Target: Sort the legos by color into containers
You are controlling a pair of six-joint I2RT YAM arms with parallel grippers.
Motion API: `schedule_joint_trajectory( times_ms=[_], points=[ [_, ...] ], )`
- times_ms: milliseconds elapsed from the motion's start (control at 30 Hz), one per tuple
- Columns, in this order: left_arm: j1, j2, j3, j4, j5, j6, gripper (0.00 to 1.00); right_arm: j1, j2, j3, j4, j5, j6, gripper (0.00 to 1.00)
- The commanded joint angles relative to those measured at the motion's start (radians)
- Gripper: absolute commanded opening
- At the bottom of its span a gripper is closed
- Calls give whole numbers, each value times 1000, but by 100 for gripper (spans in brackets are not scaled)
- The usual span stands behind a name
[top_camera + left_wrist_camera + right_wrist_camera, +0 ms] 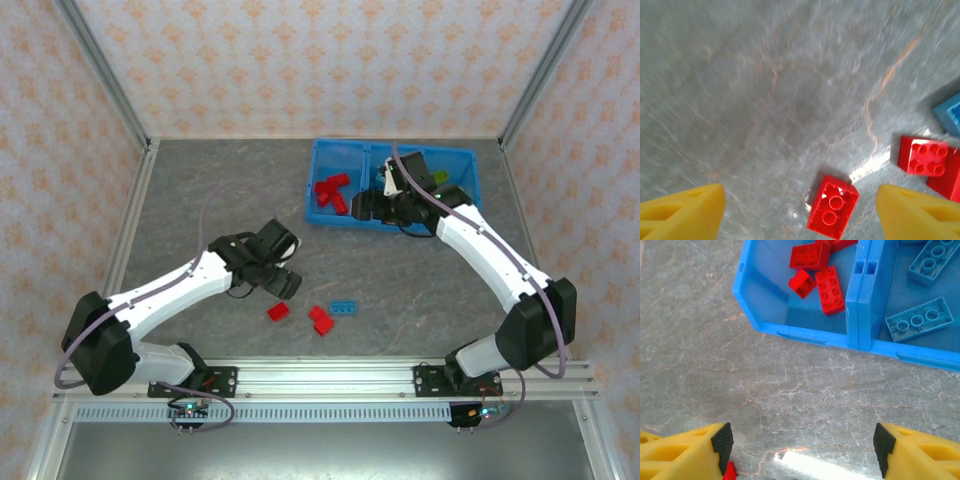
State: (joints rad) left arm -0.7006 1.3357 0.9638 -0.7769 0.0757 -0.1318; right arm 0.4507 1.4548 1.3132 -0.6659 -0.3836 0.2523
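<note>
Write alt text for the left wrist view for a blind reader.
A small red two-stud lego lies on the grey marbled table between the yellow fingers of the open left pincer. Right of it sit a red four-stud lego against another red piece and a light blue lego at the frame's edge.

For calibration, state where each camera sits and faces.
Top external: above, behind the arms, which both show, looking down on the table.
Left wrist: faces down at small red two-stud plastic brick; left claw shows.
Right wrist: faces down at bright blue plastic tray; right claw shows.
Shared: top and right wrist see that tray.
</note>
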Motion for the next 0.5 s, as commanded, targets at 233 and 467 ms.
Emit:
schedule_joint_trajectory(
  times_ms=[233, 467],
  points=[
    [-40, 216, -63, 32, 175, -57, 72, -3, -2, 13, -12, 9, 4, 77],
    [-43, 301, -72, 48, 144, -47, 55, -2, -11, -3, -18, 8, 31, 77]
  ],
)
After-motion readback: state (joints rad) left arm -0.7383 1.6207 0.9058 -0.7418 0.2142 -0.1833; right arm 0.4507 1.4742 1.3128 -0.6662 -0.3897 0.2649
